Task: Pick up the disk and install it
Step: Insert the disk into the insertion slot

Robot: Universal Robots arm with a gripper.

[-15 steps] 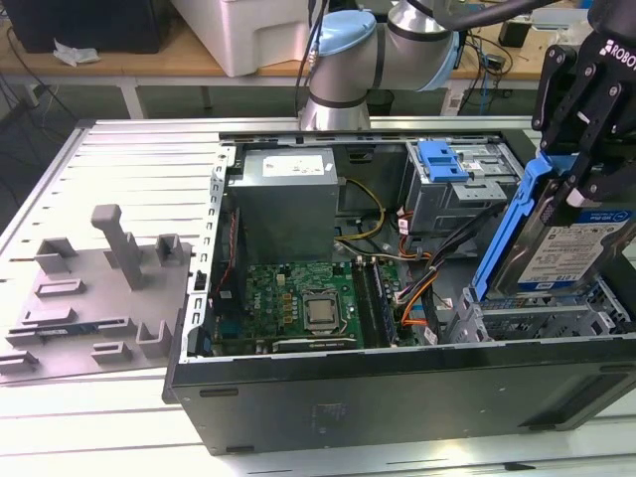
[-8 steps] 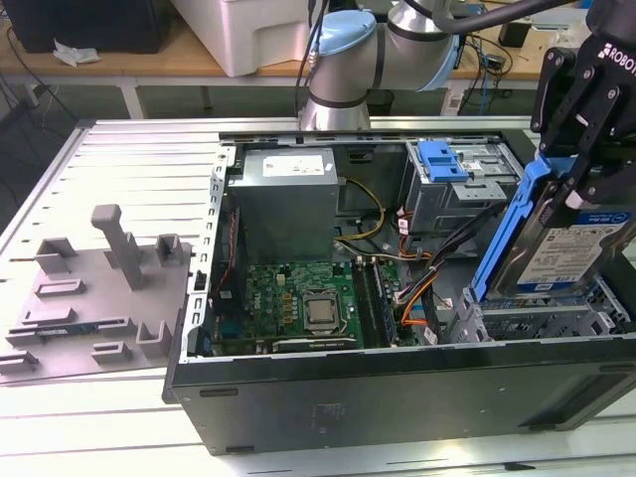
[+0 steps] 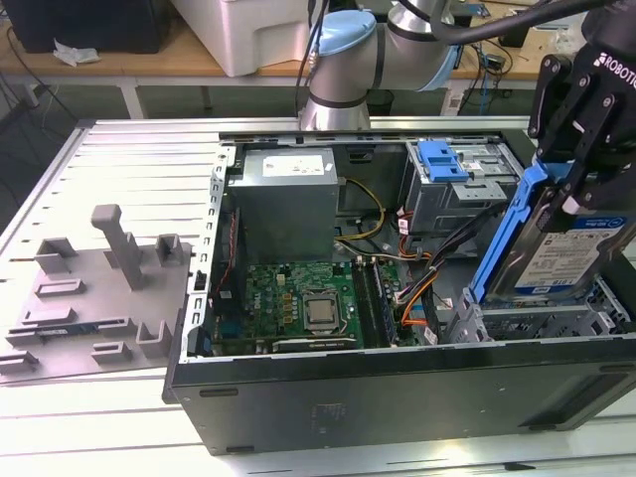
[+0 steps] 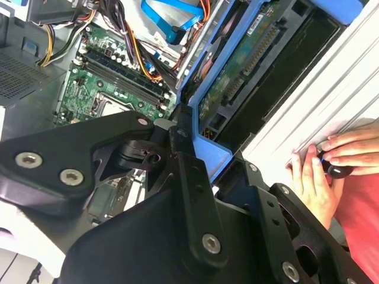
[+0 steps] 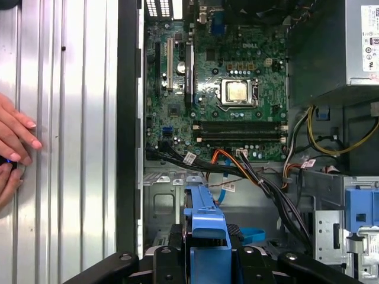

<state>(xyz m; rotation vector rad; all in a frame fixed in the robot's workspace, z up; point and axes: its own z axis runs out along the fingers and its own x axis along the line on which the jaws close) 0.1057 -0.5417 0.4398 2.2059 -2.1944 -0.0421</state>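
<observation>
Exterior view puts the disk point(image 3: 556, 248) at the exterior view's right, mid-height in the frame. It is lifted clear of the desk point(image 3: 129, 169) and tilted steeply, with its white-and-blue label facing the camera and its blue frame along the edges. The jaws are closed on its upper end, one finger on each side. Its lower end dips toward the silver drive bay point(image 3: 537, 323) in the lower right corner of the open computer case point(image 3: 397, 397); whether it already touches the bay I cannot tell.

I judge the pick-up done and the installing step in hand, with the disk not yet seated. Seating it calls for the tilt to be taken out and the blue frame lined up with the bay's walls, clear of the cable bundle point(image 3: 437, 263) just beside it.

In the second wrist view the disk point(image 4: 249, 59) shows its green circuit side at the upper middle. In the first wrist view its blue frame point(image 5: 204, 222) sits at the lower centre, below the motherboard point(image 5: 231, 89).

The arm point(image 3: 348, 50) reaches in from the top of the exterior view, wrist bent down over the case's right end. A person's hand point(image 4: 331, 171) rests on the slatted desk outside the case.
</observation>
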